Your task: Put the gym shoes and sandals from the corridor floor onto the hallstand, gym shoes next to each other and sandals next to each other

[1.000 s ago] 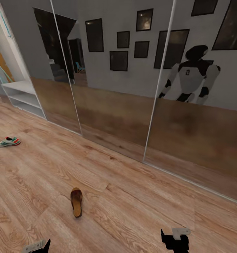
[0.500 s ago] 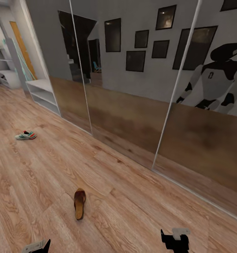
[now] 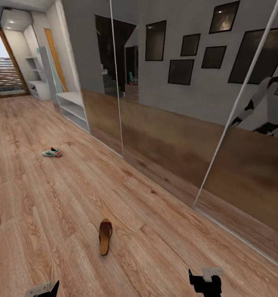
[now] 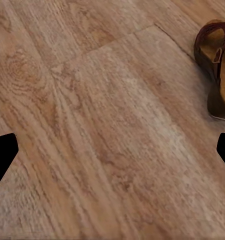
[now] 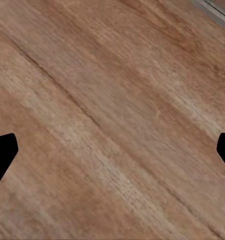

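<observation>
Two shoes, head view: sandal (image 3: 105,236) lying on wood-grain corridor floor (image 3: 40,198); gym shoe (image 3: 52,152) sitting well apart, nearer pale shelf unit (image 3: 73,109); mirrored doors (image 3: 176,136) lining the wall.
Left wrist view: left gripper (image 4: 112,150) hanging spread wide; brown leather sandal (image 4: 217,70) lying near.
Right wrist view: right gripper (image 5: 112,150) hanging spread wide over bare planks (image 5: 112,100).

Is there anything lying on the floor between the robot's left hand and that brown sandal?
Nothing visible does. In the head view only bare wood floor lies between the left gripper and the sandal. The left wrist view shows the same: plain planks, with the sandal off to one side of the open fingers.
</observation>
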Robot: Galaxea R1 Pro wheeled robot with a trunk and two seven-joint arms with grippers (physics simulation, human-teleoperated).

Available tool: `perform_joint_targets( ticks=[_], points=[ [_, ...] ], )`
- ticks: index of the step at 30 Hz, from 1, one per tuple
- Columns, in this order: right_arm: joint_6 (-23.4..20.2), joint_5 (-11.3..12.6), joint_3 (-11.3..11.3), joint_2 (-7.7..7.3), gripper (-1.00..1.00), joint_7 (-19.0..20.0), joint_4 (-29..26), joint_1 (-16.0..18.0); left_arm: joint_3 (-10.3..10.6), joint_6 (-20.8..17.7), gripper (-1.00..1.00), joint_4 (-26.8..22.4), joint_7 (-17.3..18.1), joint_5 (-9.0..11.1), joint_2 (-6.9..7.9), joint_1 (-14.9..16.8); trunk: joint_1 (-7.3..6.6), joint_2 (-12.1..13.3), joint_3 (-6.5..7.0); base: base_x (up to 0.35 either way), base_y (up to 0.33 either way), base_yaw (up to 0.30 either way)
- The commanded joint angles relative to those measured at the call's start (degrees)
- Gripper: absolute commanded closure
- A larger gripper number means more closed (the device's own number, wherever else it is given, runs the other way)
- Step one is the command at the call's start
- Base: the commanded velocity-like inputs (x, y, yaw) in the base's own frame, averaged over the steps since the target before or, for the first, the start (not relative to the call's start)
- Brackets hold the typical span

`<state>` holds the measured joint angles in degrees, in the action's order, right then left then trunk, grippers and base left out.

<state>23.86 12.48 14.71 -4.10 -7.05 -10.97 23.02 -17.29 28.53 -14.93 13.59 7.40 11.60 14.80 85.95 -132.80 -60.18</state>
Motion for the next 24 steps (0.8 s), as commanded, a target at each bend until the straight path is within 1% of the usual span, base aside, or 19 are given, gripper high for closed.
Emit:
perform_joint_targets(
  ticks=[1, 5, 10, 24],
  points=[
    [0.13, 0.44, 0.50, -0.03, -1.00, -0.25, -0.01, 0.01, -0.11, 0.04, -1.00, 0.08, 0.56, 0.60, 0.00, 0.05, 0.01, -0.02, -0.05, 0.206, -0.128, 0.237],
    [0.13, 0.45, 0.50, -0.06, -1.00, -0.17, -0.01, 0.01, -0.11, 0.04, -1.00, 0.08, 0.56, 0.60, 0.00, 0.05, 0.01, -0.02, -0.07, 0.221, -0.144, 0.144],
    [0.18, 0.33, 0.50, -0.22, -1.00, -0.02, -0.01, 0.01, -0.11, 0.05, -1.00, 0.08, 0.56, 0.60, 0.00, 0.05, 0.01, -0.02, -0.07, 0.164, -0.095, 0.043],
    [0.13, 0.23, 0.57, -0.40, -1.00, 0.02, 0.00, 0.01, -0.09, 0.07, -1.00, 0.08, 0.56, 0.60, 0.00, 0.05, 0.01, -0.02, -0.08, 0.028, -0.014, 0.006]
  ],
)
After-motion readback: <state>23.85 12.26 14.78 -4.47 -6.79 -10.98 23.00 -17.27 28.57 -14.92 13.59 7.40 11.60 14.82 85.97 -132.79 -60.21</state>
